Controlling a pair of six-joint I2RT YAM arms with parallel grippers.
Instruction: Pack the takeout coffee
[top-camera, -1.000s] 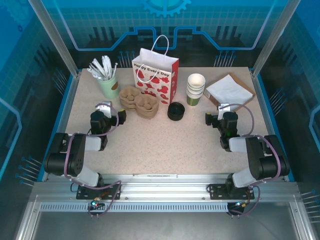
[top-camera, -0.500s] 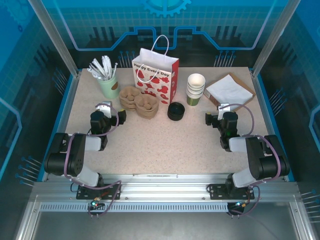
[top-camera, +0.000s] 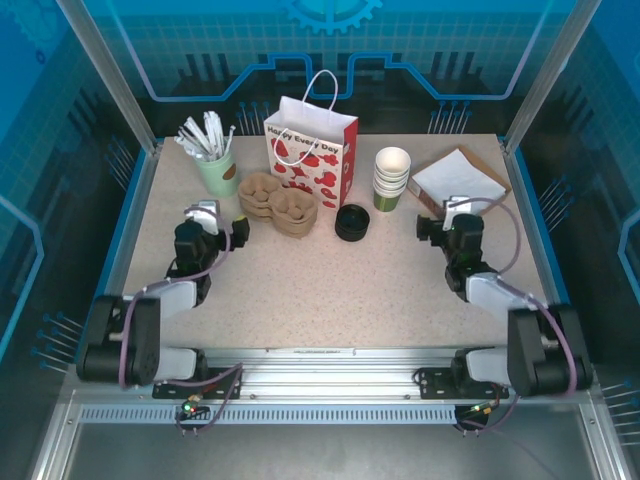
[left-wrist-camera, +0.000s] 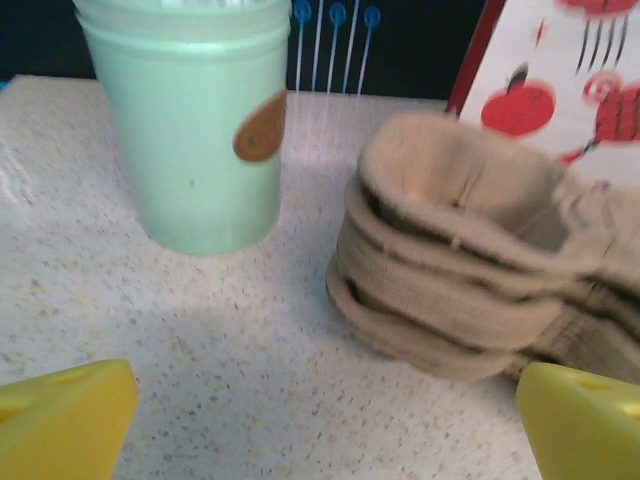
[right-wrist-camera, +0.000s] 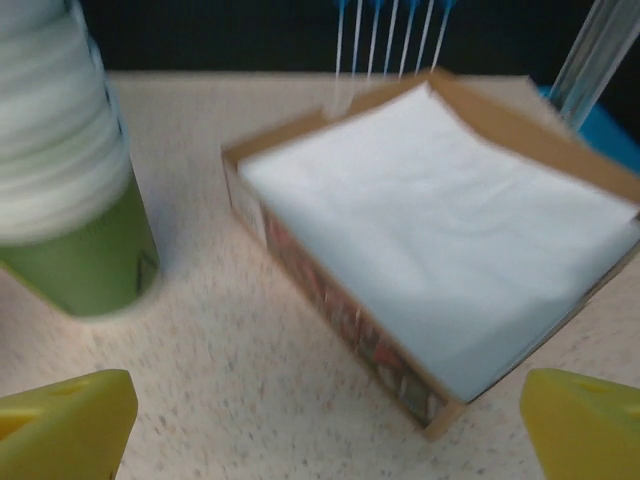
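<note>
No lidded takeout coffee is in view. A stack of lidless green-and-white cups (top-camera: 391, 178) stands at the back right of centre, and its green base (right-wrist-camera: 80, 250) is at the left of the right wrist view. A pile of black lids (top-camera: 351, 222) lies in front of the red-and-white gift bag (top-camera: 312, 150). My left gripper (top-camera: 222, 220) is open and empty, its yellow fingertips (left-wrist-camera: 60, 420) wide apart just short of the pulp cup carriers (left-wrist-camera: 470, 280). My right gripper (top-camera: 441, 217) is open and empty, its fingertips (right-wrist-camera: 60, 420) apart in front of the napkin box (right-wrist-camera: 440, 230).
A mint cup (top-camera: 216, 172) holding white utensils stands at the back left, close to the stacked carriers (top-camera: 278, 203). The napkin box (top-camera: 460, 180) sits at the back right near the frame post. Bare speckled tabletop (top-camera: 330, 290) stretches between the two arms.
Both arms are still folded. The right gripper has shifted right and farther back, towards the napkin box. The left gripper has risen slightly. Both stay open.
</note>
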